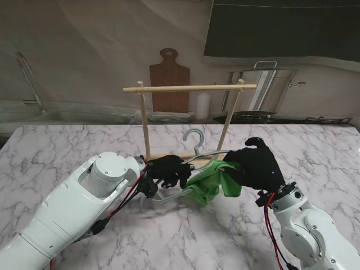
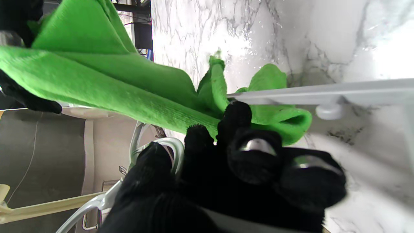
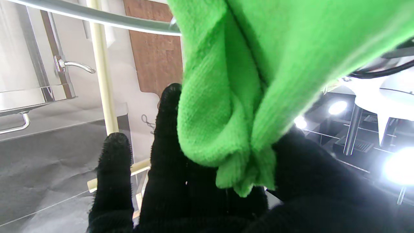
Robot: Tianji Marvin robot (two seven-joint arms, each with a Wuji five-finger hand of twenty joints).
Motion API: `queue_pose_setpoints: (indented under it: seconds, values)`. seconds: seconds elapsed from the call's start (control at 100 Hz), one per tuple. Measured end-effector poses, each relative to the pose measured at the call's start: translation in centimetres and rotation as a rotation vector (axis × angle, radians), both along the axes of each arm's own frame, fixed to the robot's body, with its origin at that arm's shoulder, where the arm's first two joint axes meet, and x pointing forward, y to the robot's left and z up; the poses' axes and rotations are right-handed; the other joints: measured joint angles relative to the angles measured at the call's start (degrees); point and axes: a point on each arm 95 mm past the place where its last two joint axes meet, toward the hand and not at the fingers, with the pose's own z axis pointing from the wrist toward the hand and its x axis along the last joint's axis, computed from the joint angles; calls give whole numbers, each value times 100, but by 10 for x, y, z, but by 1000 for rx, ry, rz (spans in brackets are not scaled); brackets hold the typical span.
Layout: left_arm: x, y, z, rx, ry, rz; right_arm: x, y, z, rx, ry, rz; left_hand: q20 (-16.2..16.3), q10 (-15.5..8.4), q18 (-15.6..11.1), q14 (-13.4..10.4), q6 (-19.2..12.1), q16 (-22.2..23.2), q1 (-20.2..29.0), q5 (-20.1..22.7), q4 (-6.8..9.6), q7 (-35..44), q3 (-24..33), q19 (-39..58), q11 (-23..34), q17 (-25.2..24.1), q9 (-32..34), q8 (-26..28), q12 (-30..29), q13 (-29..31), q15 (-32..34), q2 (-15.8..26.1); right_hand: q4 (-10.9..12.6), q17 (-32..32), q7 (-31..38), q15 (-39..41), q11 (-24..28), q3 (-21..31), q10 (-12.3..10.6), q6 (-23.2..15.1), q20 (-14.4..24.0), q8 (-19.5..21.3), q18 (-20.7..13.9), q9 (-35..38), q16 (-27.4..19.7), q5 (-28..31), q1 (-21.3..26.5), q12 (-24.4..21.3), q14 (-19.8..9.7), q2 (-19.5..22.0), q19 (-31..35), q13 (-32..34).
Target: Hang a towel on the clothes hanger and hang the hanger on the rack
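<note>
Towel (image 1: 211, 179) draped over hanger (image 1: 196, 140) before rack (image 1: 188, 88). Left hand (image 1: 167, 171) grips hanger; right hand (image 1: 256, 166) pinches towel, seemingly thumb against fingers.

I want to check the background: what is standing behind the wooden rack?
Behind the rack a brown cutting board leans on the wall, beside a white cylinder and a steel pot. The rack's top bar covers narrow strips of the board and pot.

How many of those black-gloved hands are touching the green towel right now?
2. The right hand pinches one end of the green towel; the left hand, gripping the hanger, touches the other end.
</note>
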Motion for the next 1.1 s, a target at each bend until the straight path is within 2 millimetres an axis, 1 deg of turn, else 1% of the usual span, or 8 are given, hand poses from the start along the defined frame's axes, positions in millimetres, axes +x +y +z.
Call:
queue_pose_setpoints:
  seconds: [0.13,0.37,0.48,0.58,0.71,0.81,0.94,1.1]
  values:
    - [3,3,3,-5,-9,18,-6,0,-3,-4,6,4,0,0,0,0,0,0,0,0,0,0,0,0,0,0,0,0,0,0,0,0,0,0,0,0,1,0,0,0,0,0,0,0,0,0,0,-5,0,0,0,0]
    - [1,1,17,2,-55,-5,-5,3,-20,-20,58,2,0,0,0,0,0,0,0,0,0,-53,0,0,0,0,0,0,0,0,0,0,0,0,0,0,1,0,0,0,0,0,0,0,0,-1,0,-75,1,1,0,0]
    - [2,2,21,8,-69,-6,-7,3,-25,-21,71,1,-2,0,0,0,0,0,0,0,0,-55,0,0,0,0,0,0,0,0,0,0,0,0,0,1,1,0,0,0,0,0,0,0,-4,-1,0,-75,1,1,0,0]
    - [5,3,24,11,-76,-3,-13,0,-27,-17,74,-3,-2,0,0,0,0,0,0,1,0,-55,0,0,0,0,0,0,0,0,0,0,0,0,0,1,1,0,0,1,0,-10,0,0,-4,-1,0,-75,1,1,0,0]
    - [6,4,27,15,-84,2,-26,-6,-28,-18,83,-5,-3,0,0,0,0,0,0,3,0,-55,0,0,0,0,0,0,0,0,0,0,0,0,0,1,1,0,1,1,0,-23,0,0,-5,-1,0,-75,2,1,0,0]
    - [7,5,29,15,-87,10,-31,-7,-31,-27,104,1,-3,0,0,0,0,0,0,3,0,-55,0,0,-1,0,0,0,0,0,0,0,0,0,0,1,1,0,20,1,0,-23,1,0,-5,-2,0,-75,16,1,0,0]
    - [7,5,33,7,-99,11,-31,-4,-38,-48,151,9,-3,0,0,0,0,0,0,3,0,-55,0,0,-1,0,0,0,0,0,0,0,0,0,0,1,1,0,22,2,0,-24,1,0,-5,-2,0,-75,18,1,0,0]
    - [4,3,40,28,-140,-11,-24,0,-55,-58,215,19,-4,0,0,0,0,0,0,3,0,-58,0,0,-2,0,0,0,0,0,0,0,0,34,0,1,1,0,24,2,0,-24,1,0,-5,-2,0,-75,20,1,39,0]
